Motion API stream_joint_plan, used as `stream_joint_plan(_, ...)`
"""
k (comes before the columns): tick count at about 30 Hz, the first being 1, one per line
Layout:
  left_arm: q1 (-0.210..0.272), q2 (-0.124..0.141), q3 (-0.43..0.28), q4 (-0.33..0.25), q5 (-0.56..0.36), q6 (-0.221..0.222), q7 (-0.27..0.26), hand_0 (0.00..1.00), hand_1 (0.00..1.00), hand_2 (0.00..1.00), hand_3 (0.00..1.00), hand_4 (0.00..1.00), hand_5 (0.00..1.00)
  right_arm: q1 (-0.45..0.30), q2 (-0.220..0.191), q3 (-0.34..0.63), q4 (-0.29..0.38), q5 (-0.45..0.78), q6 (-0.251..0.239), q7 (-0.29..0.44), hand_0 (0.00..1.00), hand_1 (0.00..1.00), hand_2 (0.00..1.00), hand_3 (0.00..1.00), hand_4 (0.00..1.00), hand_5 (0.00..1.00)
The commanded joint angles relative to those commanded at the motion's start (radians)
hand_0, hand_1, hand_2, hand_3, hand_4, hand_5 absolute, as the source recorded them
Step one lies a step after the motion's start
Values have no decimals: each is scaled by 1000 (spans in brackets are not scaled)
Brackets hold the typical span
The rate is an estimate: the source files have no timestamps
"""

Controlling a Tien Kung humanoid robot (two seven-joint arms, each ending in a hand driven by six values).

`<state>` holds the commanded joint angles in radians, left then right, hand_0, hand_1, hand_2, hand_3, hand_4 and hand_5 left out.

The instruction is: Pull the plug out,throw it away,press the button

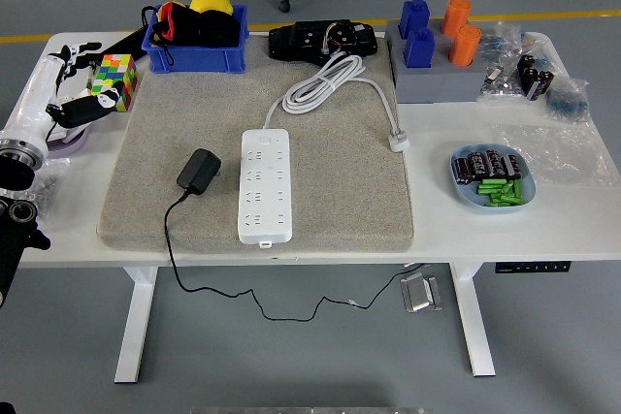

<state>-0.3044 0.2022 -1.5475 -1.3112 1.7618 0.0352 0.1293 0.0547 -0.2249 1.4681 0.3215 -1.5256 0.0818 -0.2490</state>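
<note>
One black plug (pixel 199 171) lies unplugged left of one white power strip (pixel 265 185); left hand (pixel 82 102), fingers loosely spread, holds nothing beside a colour cube (pixel 116 81).

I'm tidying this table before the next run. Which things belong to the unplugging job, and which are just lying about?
Job: black plug with its cord, lying on the mat; white power strip.

Lying about: colour cube; blue bin; blue and orange blocks; bowl of batteries.

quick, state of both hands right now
Left hand: fingers relaxed and open, holding nothing, held above the table's left edge beside the colored cube.
Right hand: not in view.
</note>
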Motion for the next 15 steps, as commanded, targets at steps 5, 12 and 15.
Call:
stream_joint_plan(5, 4, 1, -9, -3, 0, -6, 5, 889, 866, 829, 847, 691, 168, 0, 0, 1, 1, 0, 0, 0, 767, 729, 724, 713, 883, 658)
stream_joint_plan(12, 3, 7, -19, -5, -2, -10, 8, 889, 860, 826, 846, 691, 171, 1, 0, 5, 2, 0, -1, 0, 767, 729, 724, 713, 883, 658)
stream_joint_plan(15, 4, 8, -20, -7, -2, -10, 8, 888, 858, 825, 844, 688, 174, 2, 0, 7, 1, -1, -1, 0, 767, 729, 724, 713, 883, 658)
